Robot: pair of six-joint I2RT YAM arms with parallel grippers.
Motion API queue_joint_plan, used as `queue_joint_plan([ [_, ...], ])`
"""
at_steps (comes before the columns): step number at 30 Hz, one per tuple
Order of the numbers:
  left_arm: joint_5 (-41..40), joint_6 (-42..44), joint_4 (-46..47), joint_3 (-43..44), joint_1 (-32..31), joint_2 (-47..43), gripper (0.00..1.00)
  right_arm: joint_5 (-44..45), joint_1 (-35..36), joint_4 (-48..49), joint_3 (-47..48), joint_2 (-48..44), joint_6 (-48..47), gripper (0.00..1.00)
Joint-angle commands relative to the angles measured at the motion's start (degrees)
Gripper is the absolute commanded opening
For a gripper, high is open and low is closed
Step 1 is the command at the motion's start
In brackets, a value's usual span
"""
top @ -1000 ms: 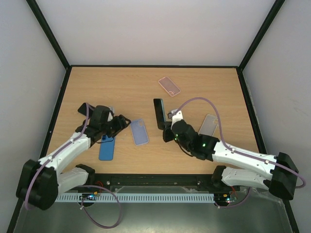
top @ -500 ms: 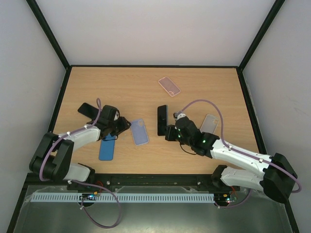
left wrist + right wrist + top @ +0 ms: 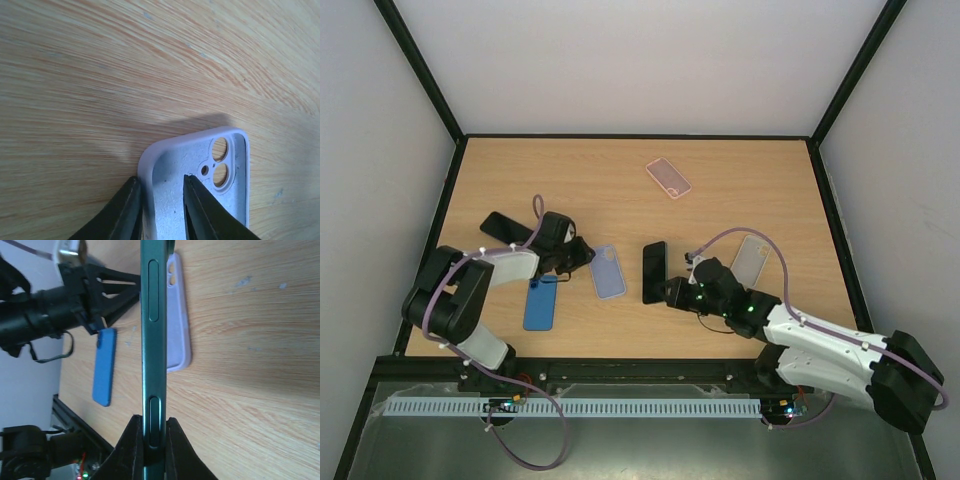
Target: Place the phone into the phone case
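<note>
The lavender phone case lies open side up on the table; it also shows in the left wrist view and the right wrist view. My left gripper is at its upper left corner. In the left wrist view one finger is outside the case wall and one inside, close on it. My right gripper is shut on the near end of the dark green phone, held screen up just right of the case. The grip also shows in the right wrist view, with the phone edge-on.
A blue case lies near the left arm. A black phone or case lies at the far left. A pink clear case lies at the back, and a grey clear case on the right.
My right gripper has brought the phone nearer and lower, beside the lavender case. My left gripper has shifted right onto the case's corner as the left arm folded in.
</note>
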Motion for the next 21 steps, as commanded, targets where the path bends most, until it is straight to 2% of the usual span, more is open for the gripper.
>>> queue_joint_plan([
  [1,-0.07,1.88,-3.32,1.38,-1.6,2.18,0.21,-1.66,-0.2,3.91,-0.24,-3.56,2.28,0.02],
  [6,-0.16,3.2,-6.12,2.59,-3.71,2.61,0.04,-3.69,-0.24,2.84,-0.07,-3.41,1.71,0.02],
  [12,-0.52,3.52,-8.52,1.91,-8.38,0.0,0.03,-8.01,-0.07,10.89,-4.17,0.27,6.99,0.02],
  [18,-0.33,1.88,-11.46,0.82,-10.22,-2.29,0.1,-9.78,0.54,15.31,-4.64,6.11,7.07,0.02],
  [21,1.65,0.3,-10.11,-0.76,-10.2,-4.58,0.22,-10.77,0.55,18.08,-3.25,10.43,6.39,0.02],
])
